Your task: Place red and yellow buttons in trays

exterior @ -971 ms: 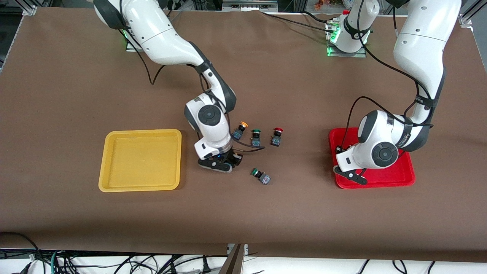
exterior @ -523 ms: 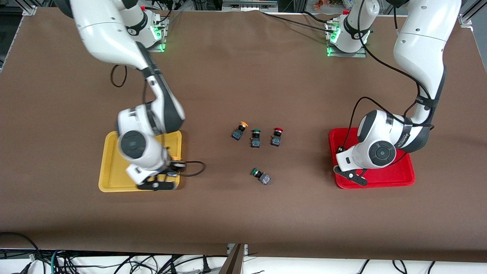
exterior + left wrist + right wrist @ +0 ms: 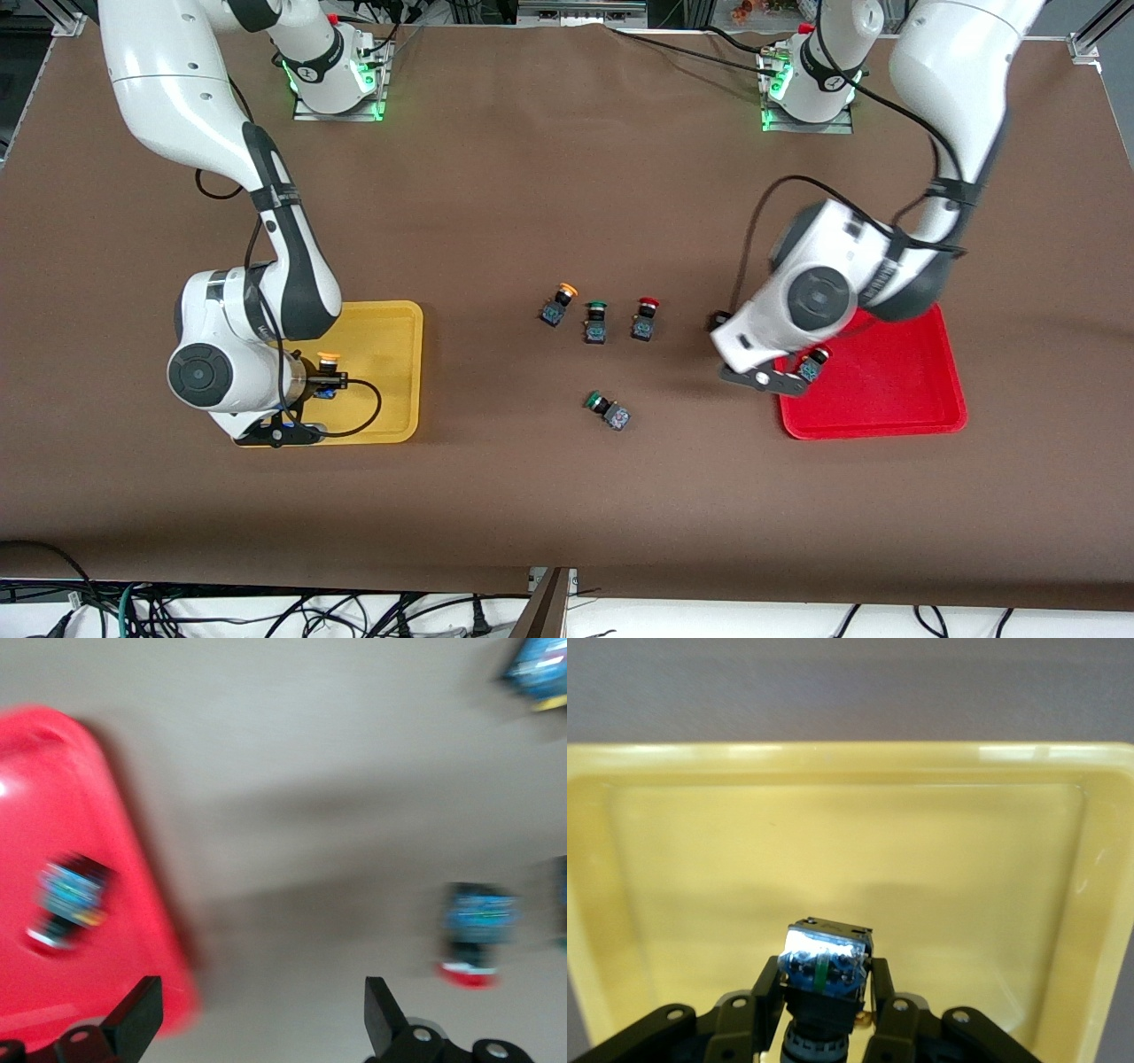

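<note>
My right gripper (image 3: 321, 383) is shut on a yellow-capped button (image 3: 328, 361) and holds it low over the yellow tray (image 3: 390, 323). In the right wrist view the button's blue-based body (image 3: 824, 958) sits between the fingers above the tray's floor (image 3: 833, 842). My left gripper (image 3: 755, 365) is open and empty over the table, just off the red tray (image 3: 886, 390). A red-capped button (image 3: 815, 361) lies in that tray, and shows in the left wrist view (image 3: 66, 904). A second red button (image 3: 645, 319) and a second yellow one (image 3: 558, 304) lie on their sides mid-table.
Two green-capped buttons are on the table: one (image 3: 595, 321) lies on its side between the yellow and red ones, the other (image 3: 608, 411) lies on its side nearer the front camera. A cable loops from the right wrist over the yellow tray's rim (image 3: 376, 403).
My right arm carried the yellow button from mid-table to over the yellow tray. My left gripper moved off the red tray toward the middle, uncovering a red button in the tray.
</note>
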You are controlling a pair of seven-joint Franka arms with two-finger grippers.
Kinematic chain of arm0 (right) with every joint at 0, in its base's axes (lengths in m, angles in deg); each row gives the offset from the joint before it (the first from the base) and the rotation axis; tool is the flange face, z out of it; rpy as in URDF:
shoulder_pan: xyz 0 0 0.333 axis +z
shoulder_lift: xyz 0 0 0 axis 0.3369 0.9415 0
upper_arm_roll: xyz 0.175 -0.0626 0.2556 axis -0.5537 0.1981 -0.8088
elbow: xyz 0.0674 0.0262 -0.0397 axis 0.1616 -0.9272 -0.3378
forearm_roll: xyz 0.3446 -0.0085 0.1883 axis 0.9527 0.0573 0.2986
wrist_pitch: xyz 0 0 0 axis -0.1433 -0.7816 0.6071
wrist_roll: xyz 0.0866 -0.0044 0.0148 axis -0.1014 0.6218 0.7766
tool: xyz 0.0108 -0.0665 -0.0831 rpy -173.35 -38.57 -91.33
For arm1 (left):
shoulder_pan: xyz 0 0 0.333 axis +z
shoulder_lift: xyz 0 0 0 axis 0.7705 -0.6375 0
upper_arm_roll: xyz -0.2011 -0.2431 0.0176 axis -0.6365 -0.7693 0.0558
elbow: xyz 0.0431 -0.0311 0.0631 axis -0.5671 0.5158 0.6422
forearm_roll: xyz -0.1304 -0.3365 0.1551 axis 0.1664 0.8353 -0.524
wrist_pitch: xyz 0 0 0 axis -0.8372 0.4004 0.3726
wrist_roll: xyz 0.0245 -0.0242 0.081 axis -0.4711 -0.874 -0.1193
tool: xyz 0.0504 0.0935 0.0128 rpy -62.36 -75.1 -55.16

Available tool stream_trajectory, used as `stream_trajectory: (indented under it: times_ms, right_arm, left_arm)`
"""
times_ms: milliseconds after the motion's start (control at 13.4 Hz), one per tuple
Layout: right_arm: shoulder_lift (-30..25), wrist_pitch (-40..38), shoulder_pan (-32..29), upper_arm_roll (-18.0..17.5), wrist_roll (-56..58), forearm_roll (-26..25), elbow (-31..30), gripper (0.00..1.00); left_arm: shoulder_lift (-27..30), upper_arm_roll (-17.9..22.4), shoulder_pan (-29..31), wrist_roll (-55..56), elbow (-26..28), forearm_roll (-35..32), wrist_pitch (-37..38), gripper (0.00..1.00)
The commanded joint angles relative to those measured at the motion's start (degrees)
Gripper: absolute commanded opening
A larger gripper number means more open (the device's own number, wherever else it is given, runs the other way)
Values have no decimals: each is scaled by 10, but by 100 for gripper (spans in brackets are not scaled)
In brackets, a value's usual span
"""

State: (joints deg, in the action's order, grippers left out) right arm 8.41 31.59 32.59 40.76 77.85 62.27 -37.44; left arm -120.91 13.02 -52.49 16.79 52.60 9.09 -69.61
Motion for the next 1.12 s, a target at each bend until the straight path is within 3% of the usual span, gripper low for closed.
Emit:
stream_trajectory:
  times_ms: [0,374,448,598,672,747,822,897,971,1046]
  right_arm:
    - [-17,4,-43,-2,63,7,-31,0]
    - [-16,25,-70,-2,83,8,-57,0]
    - [-15,26,-79,-3,83,8,-56,6]
    - [-15,26,-85,-3,83,8,-52,62]
    - [-15,25,-85,-3,83,8,-50,67]
    - [-15,22,-82,-3,76,9,-46,98]
    - [-16,21,-82,-7,78,9,-39,100]
    - [-16,18,-78,-9,79,9,-26,100]
    - [-18,18,-75,-10,79,11,-22,100]
    - [-20,17,-65,-14,73,13,-22,100]
  left_arm:
    - [-18,-4,-46,99,1,-13,-16,100]
    - [-92,5,-87,143,8,-23,-139,100]
    - [-103,8,-92,144,8,-43,-150,100]
    - [-112,9,-93,146,6,-73,-153,100]
    - [-115,10,-102,146,6,-73,-159,100]
    - [-116,11,-106,146,6,-74,-164,100]
    - [-116,12,-109,146,6,-74,-164,100]
    - [-116,12,-108,146,6,-74,-164,87]
    - [-116,12,-108,146,6,-74,-164,58]
    - [-116,13,-108,146,6,-74,-164,38]
